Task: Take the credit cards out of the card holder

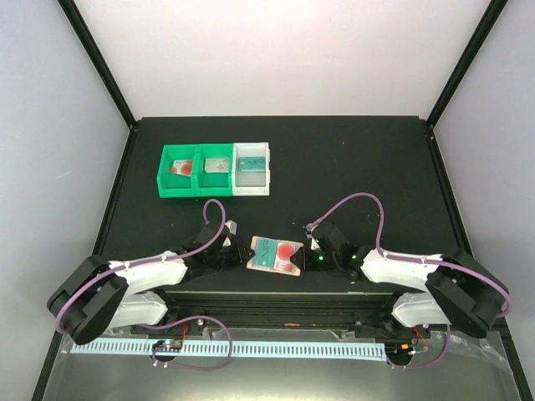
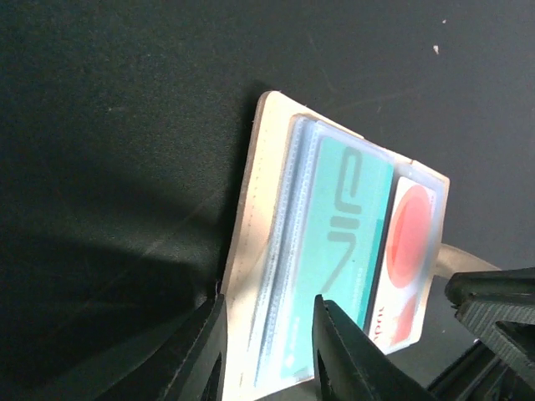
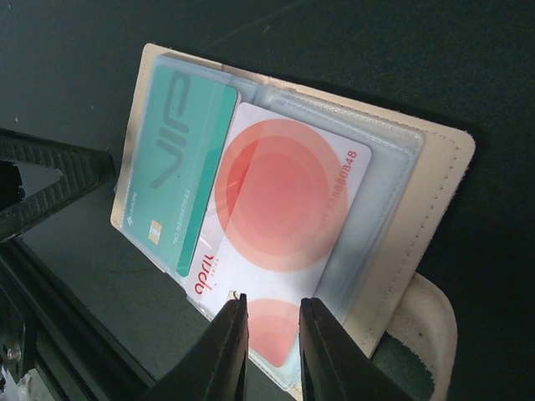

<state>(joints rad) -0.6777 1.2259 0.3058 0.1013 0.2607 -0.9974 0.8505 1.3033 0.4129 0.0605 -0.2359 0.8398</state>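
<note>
The tan card holder (image 1: 264, 265) lies open on the black table between my two grippers. A teal card (image 2: 347, 225) sits in its left pocket and a red-pink card (image 3: 280, 196) in its right pocket, partly over a clear sleeve. My left gripper (image 2: 267, 359) is open, its fingers standing over the holder's left edge and the teal card; in the top view (image 1: 242, 253) it is at the holder's left side. My right gripper (image 3: 272, 351) is narrowly open, its tips over the red-pink card's near end; in the top view (image 1: 308, 253) it is at the holder's right side. The holder's tab (image 3: 422, 322) sticks out beside the right fingers.
A green two-compartment bin (image 1: 197, 187) and a white bin (image 1: 252, 189) stand in a row at the back left. Each compartment holds a card: a red-pink one and a pale one in the green, a teal one (image 1: 253, 163) in the white. A black rail (image 1: 267, 294) runs along the near edge.
</note>
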